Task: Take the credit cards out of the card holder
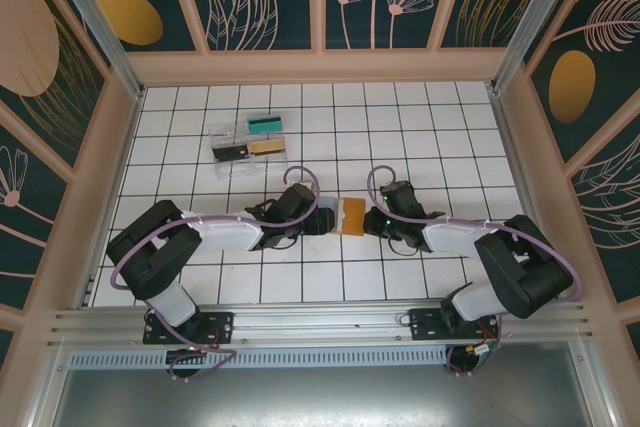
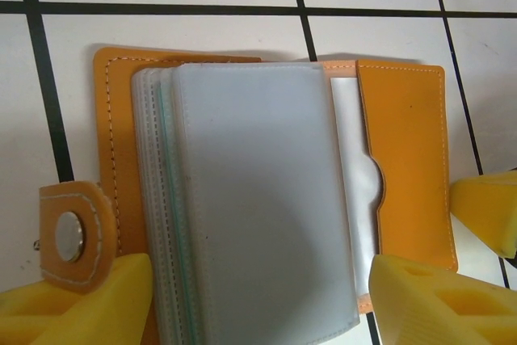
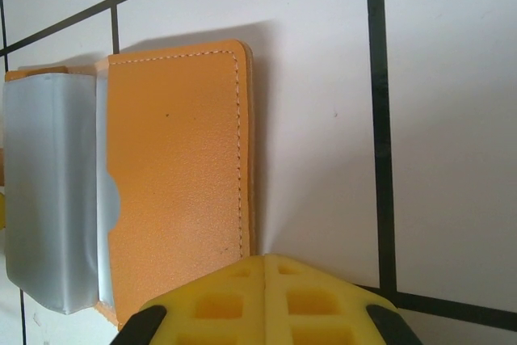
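Card holder: the card holder (image 1: 353,215) (image 2: 404,159) (image 3: 178,167) lies open and flat on the tiled table (image 1: 400,117), midway between the two arms, orange flap toward the right arm
Sleeves: a stack of cloudy plastic sleeves (image 2: 258,199) lies over the middle; a thin teal edge shows among them, possibly a card, not certain
Left gripper: the left gripper (image 1: 322,219) (image 2: 254,300) has its fingers (image 2: 73,300) spread wide, one by the snap tab (image 2: 71,236), the other at the flap's inner edge; nothing pinched
Right gripper: the right gripper (image 1: 372,219) (image 3: 265,300) has its fingers pressed together, tip at the flap's outer corner; whether it bears down cannot be told
Risk, wrong grasp: closing across the whole stack would likely pinch sleeves, not a card, and lift the holder bodily
Risk, slippage: if the right tip is not holding the flap down, any pull would probably drag the holder across the smooth tiles
Risk, closure: a nudged sleeve stack may flop over and hide the pockets
Risk, snag: the left pad could catch the snap tab
Tray: the clear tray (image 1: 250,137) stands well apart, beyond the holder
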Controlling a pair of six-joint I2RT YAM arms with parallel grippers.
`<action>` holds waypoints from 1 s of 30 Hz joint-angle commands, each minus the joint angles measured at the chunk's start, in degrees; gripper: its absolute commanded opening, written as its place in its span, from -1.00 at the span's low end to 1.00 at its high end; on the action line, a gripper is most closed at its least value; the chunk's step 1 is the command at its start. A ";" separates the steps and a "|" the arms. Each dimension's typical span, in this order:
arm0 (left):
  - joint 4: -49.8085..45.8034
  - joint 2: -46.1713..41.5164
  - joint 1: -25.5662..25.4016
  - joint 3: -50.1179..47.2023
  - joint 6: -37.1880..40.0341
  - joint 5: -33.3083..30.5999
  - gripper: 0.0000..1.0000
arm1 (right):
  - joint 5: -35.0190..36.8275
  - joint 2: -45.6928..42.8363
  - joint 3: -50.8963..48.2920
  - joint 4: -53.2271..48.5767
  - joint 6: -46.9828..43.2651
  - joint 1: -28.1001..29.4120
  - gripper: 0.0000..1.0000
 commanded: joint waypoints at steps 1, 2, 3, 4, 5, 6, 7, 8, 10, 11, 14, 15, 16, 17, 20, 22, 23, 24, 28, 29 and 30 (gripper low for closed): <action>2.49 -0.03 0.25 0.07 0.52 1.20 0.40 | 0.24 1.72 0.90 0.45 -0.81 -0.26 -0.87; 2.57 -0.55 0.25 -0.05 0.45 1.11 0.40 | 0.24 1.75 0.91 0.42 -0.70 -0.17 -0.87; 2.51 -1.07 0.27 -0.15 0.43 0.75 0.40 | 0.29 1.80 0.84 0.45 -0.68 -0.17 -0.87; 2.02 -1.57 0.25 -0.12 0.38 0.07 0.40 | 0.33 1.82 0.91 0.35 -0.62 -0.17 -0.87; 1.28 -2.03 0.26 -0.03 0.32 -0.66 0.40 | 0.41 2.03 0.92 0.35 -0.59 -0.17 -0.86; 0.81 -2.40 0.25 0.16 0.42 -0.79 0.40 | 0.50 2.15 1.00 0.31 -0.46 -0.17 -0.85; 0.51 -2.84 0.25 0.28 0.59 -1.00 0.40 | 0.80 2.24 1.01 0.02 -0.37 -0.17 -0.85; 0.22 -3.28 0.25 0.24 0.59 -1.22 0.40 | 1.18 2.48 1.24 -0.27 -0.37 -0.17 -0.84; 0.30 -3.78 0.25 0.11 0.68 -1.28 0.40 | 1.80 2.71 1.36 -0.70 -0.19 -0.08 -0.83; 0.39 -3.79 0.25 0.10 0.76 -1.05 0.40 | 2.24 2.89 1.52 -0.91 -0.15 -0.08 -0.82; 1.19 -3.04 0.26 0.28 1.05 0.31 0.40 | 2.39 3.31 1.62 -1.11 -0.18 0.00 -0.81; 1.18 -2.77 0.25 0.37 0.88 0.24 0.40 | 2.35 3.44 1.62 -1.09 -0.15 0.08 -0.81; 1.21 -2.57 0.25 0.29 0.83 0.02 0.40 | 2.26 3.43 1.69 -1.03 -0.15 0.09 -0.80; 0.71 -2.48 0.27 0.37 0.51 -0.84 0.40 | 2.26 3.45 1.62 -0.96 -0.15 0.18 -0.80; -2.10 -2.97 0.25 0.73 -0.12 -5.40 0.40 | 2.17 3.46 1.71 -0.91 -0.06 0.35 -0.80; -2.04 -3.76 0.25 0.45 0.03 -5.82 0.40 | 2.17 3.44 1.71 -0.86 -0.13 0.44 -0.80; -1.58 -4.03 0.25 0.35 0.29 -5.15 0.40 | 2.07 3.56 1.71 -0.76 -0.14 0.44 -0.80; -1.39 -4.06 0.25 0.39 0.42 -4.61 0.40 | 2.08 3.61 1.71 -0.73 -0.07 0.51 -0.80; 0.91 -3.09 0.25 0.02 0.86 -1.61 0.40 | 1.86 4.26 2.05 -0.55 0.02 0.70 -0.80; 1.55 -2.60 0.25 0.10 0.87 -0.60 0.39 | 1.82 4.30 2.10 -0.45 0.11 0.74 -0.80; 1.95 -2.08 0.25 0.20 0.87 0.06 0.39 | 1.82 4.35 2.15 -0.45 0.11 0.79 -0.80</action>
